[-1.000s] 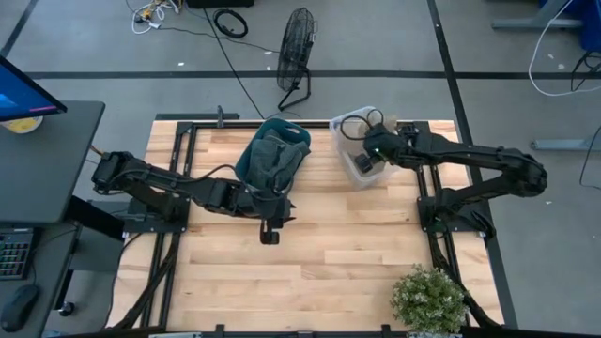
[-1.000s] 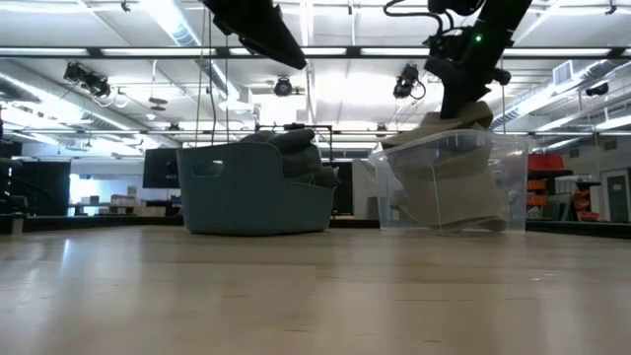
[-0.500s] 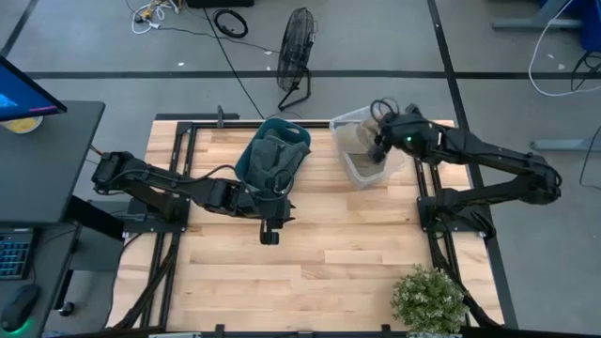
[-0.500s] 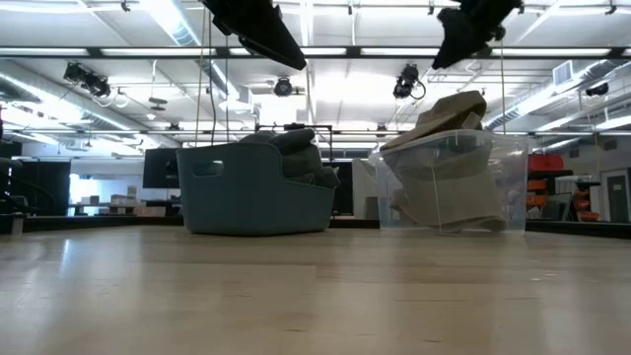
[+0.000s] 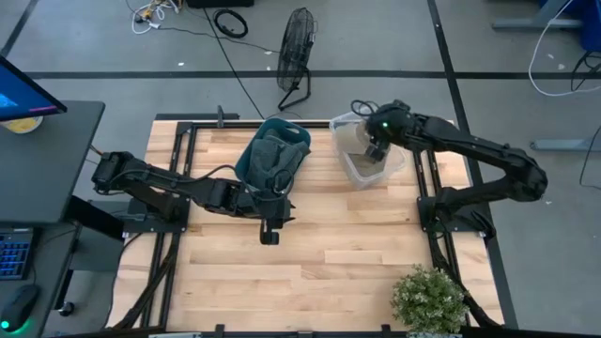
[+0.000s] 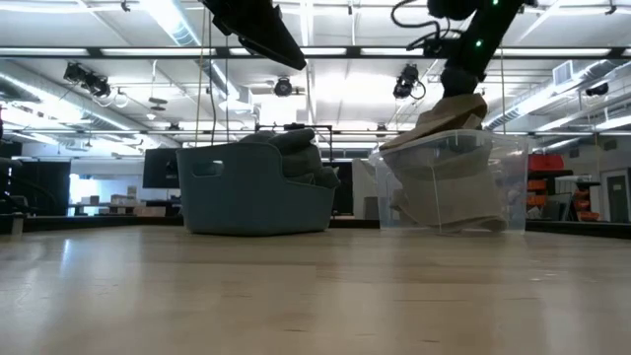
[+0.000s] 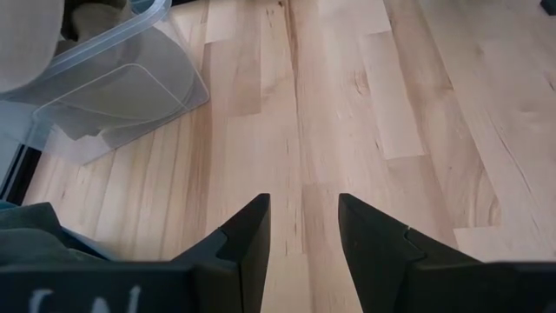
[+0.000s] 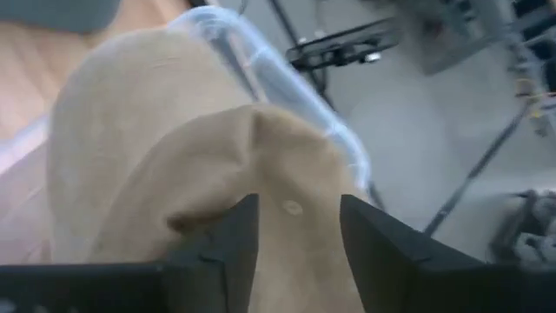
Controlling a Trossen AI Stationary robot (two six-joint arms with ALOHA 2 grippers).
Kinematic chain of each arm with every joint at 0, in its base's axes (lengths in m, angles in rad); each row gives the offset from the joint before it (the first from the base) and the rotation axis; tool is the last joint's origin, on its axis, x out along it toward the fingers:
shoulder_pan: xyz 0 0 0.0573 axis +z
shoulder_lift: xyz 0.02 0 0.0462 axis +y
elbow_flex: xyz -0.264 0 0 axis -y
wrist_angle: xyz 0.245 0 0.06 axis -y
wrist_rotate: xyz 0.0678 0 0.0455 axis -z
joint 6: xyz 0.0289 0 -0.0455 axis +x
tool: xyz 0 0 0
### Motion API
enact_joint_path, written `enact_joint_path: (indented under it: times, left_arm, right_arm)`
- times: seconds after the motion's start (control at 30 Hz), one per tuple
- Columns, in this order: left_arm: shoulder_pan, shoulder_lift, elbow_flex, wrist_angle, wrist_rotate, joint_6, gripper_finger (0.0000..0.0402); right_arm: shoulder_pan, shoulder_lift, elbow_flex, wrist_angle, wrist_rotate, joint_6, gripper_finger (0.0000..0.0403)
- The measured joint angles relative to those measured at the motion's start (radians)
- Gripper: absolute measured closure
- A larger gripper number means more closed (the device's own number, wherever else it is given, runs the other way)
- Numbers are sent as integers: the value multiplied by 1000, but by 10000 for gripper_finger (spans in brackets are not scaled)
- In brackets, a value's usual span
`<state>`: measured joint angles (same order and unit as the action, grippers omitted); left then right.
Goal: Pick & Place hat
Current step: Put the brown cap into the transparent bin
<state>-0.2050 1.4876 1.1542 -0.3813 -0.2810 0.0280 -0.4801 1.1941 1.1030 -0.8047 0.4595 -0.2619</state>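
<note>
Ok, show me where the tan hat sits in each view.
High view: tan hat in the clear bin, back right of the table.
Low view: hat heaped over the bin's rim, right.
Left wrist view: upper-left corner.
Right wrist view: fills the frame.
Shared landmark: the clear bin.

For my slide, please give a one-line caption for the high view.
Right gripper open over the tan hat in the clear bin; left gripper waits by the teal basket.
</note>
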Motion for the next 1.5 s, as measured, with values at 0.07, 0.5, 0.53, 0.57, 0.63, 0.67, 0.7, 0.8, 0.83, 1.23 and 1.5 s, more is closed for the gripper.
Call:
enact_joint_path:
  times: [0.07, 0.5, 0.53, 0.57, 0.63, 0.67, 0.7, 0.8, 0.83, 1.23, 1.5]
  left_arm:
    - [0, 0, 0, -1, 0, 0, 262]
    - [0, 0, 0, -19, 0, 0, 262]
    - [0, 0, 0, -19, 0, 0, 262]
    - [0, 0, 0, -19, 0, 0, 262]
    - [0, 0, 0, -19, 0, 0, 262]
    - [-1, 0, 0, -19, 0, -2, 262]
    - [-2, 0, 0, -20, 0, -4, 262]
    - [-2, 0, 0, -20, 0, -23, 262]
    - [-2, 0, 0, -21, 0, -25, 262]
    - [-2, 0, 0, -39, 1, -20, 262]
    - [-2, 0, 0, -44, 1, -24, 262]
  right_arm:
    - [1, 23, 0, 8, -24, -18, 225]
    - [19, 126, 0, -23, -366, 60, 219]
    - [18, 126, 0, -22, -352, 87, 221]
    - [17, 126, 0, -22, -335, 129, 223]
    - [8, 127, 0, -34, -305, 229, 227]
    - [2, 129, 0, -49, -303, 277, 229]
    - [-5, 132, 0, -72, -305, 319, 231]
    - [-19, 154, 0, -164, -348, 413, 236]
    - [-21, 163, -5, -186, -380, 426, 238]
    - [-21, 171, 23, -289, -451, 404, 241]
    - [-20, 138, 234, -383, -451, 403, 241]
